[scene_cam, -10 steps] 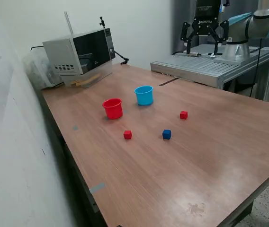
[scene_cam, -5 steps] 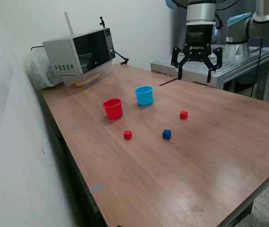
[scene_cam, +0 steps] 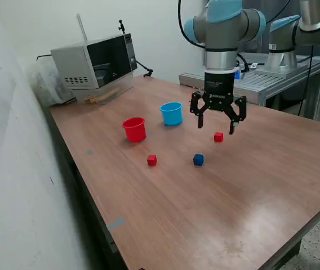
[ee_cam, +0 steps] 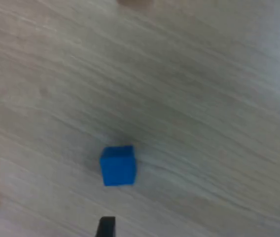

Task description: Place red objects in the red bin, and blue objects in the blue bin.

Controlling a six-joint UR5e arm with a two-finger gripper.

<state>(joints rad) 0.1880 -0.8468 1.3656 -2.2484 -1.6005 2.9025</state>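
Wooden table (scene_cam: 250, 185), reddish-brown grain. Directly on it: red cup (scene_cam: 134, 129) and light blue cup (scene_cam: 171, 113), upright, near each other, both on exterior view's left of open jaws. Red cube (scene_cam: 218, 136) just below jaws' level, roughly between fingertips in exterior view. Blue cube (scene_cam: 198, 160) nearer camera than jaws; sole full object in wrist view (ee_cam: 118, 165). Second red cube (scene_cam: 151, 160) well apart from jaws, left of blue cube in exterior view. Microwave (scene_cam: 95, 61) at far corner.
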